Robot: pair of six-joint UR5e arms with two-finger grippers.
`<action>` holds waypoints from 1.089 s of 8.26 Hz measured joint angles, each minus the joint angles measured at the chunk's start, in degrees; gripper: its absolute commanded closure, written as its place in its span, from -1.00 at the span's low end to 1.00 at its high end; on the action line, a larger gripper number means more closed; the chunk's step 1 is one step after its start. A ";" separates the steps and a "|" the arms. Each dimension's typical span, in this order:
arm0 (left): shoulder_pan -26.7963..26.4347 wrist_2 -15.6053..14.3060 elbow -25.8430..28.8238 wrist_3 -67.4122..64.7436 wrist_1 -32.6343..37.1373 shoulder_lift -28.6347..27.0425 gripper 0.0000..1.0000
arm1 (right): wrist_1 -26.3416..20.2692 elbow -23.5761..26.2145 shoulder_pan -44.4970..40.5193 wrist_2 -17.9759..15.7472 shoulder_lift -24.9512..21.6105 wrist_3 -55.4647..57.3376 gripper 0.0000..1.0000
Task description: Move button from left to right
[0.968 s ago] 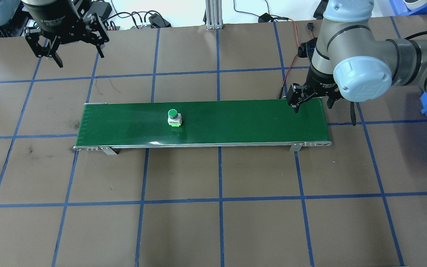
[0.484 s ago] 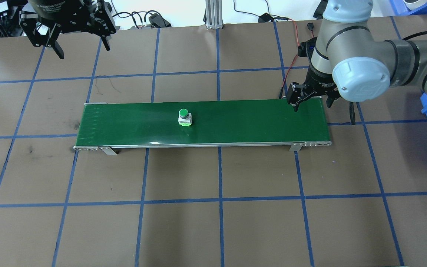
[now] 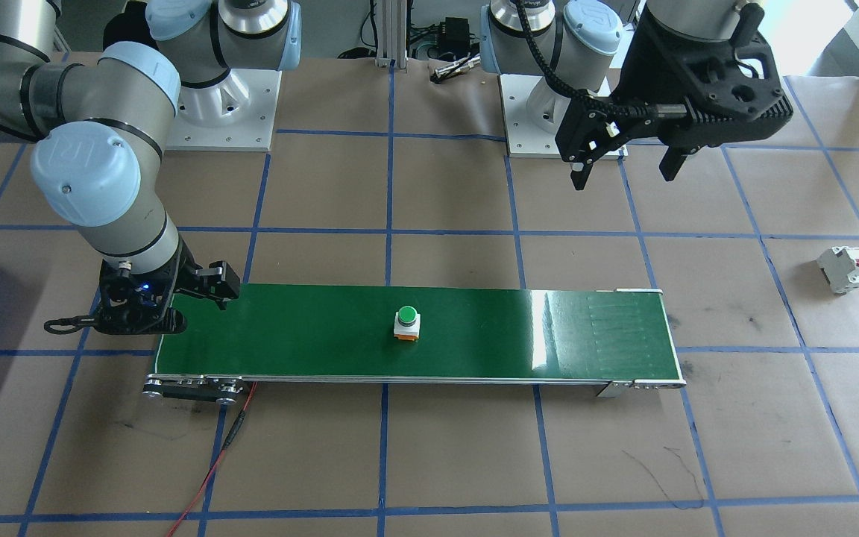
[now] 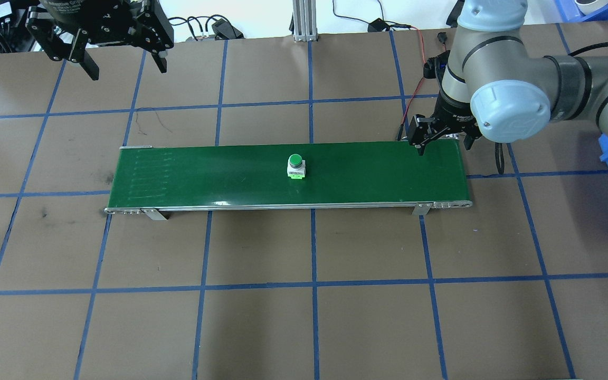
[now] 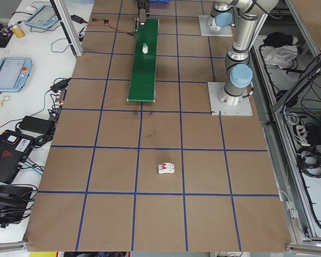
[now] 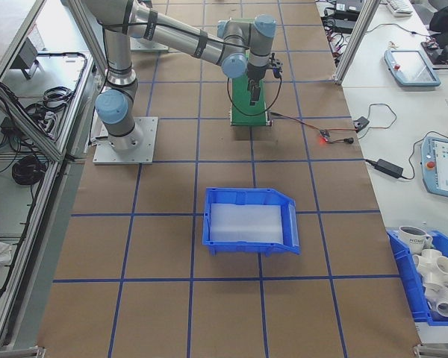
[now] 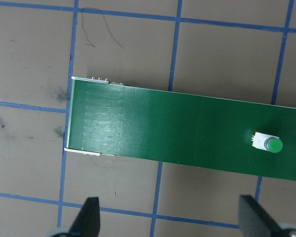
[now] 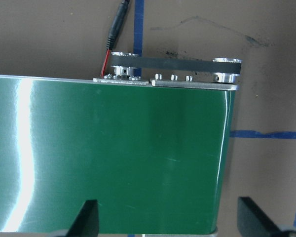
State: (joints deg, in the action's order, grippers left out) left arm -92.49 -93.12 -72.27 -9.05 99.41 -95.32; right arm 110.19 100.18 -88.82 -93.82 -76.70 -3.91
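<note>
Overhead exterior view showed the button (image 4: pixel 296 167) sitting upright near the middle of the green belt (image 4: pixel 367 174), just left of the frame's centre line; across the last second it had travelled rightward along the belt from a spot clearly further left, with neither tool touching it, so the belt itself appeared to be carrying it. The left tool (image 4: pixel 122 59) had drawn back toward the upper left corner of the frame, high above the brown tabletop (image 4: pixel 304 316) and well apart from the belt, its fingers spread wide and empty; its wrist camera looked down on the belt's starting end with the button near the right edge of that picture. The right tool (image 4: pixel 444 145) had barely shifted and waited low over the belt's right end, in the upper right of the frame, also spread apart and empty, and its own camera saw only bare belt with no button yet. In the front-facing view the button stood at the belt's centre, with a white switch with red levers (image 3: pixel 843 269) lying alone at the right edge. Judging by this, the handoff from the left side was done and the transfer was roughly halfway; the right tool would probably need to time its grasp as the button arrived.
</note>
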 measured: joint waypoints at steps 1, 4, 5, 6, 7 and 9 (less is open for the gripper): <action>-0.39 1.15 -0.15 0.16 0.47 1.03 -1.00 | 1.39 0.03 -0.03 0.35 0.83 0.11 -1.00; -0.81 2.06 -0.47 0.17 0.84 3.44 -1.00 | 4.79 0.52 -0.03 0.80 2.02 0.20 -1.00; -0.83 2.07 -0.65 0.08 0.85 3.81 -1.00 | 4.95 0.54 -0.02 2.49 2.11 0.82 -1.00; -0.85 2.03 -0.64 0.00 0.77 4.08 -1.00 | 4.94 0.59 -0.02 7.35 2.13 4.43 -1.00; -0.86 1.98 -0.60 -0.02 0.80 4.35 -1.00 | 4.94 0.61 -0.02 12.23 2.12 8.71 -1.00; -0.89 2.00 -1.09 0.02 0.97 4.85 -1.00 | 4.95 0.68 -0.03 15.79 2.08 12.11 -1.00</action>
State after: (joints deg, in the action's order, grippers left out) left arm -93.37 -91.12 -73.35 -9.04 100.38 -90.47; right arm 115.13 100.85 -88.85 -78.03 -74.62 8.20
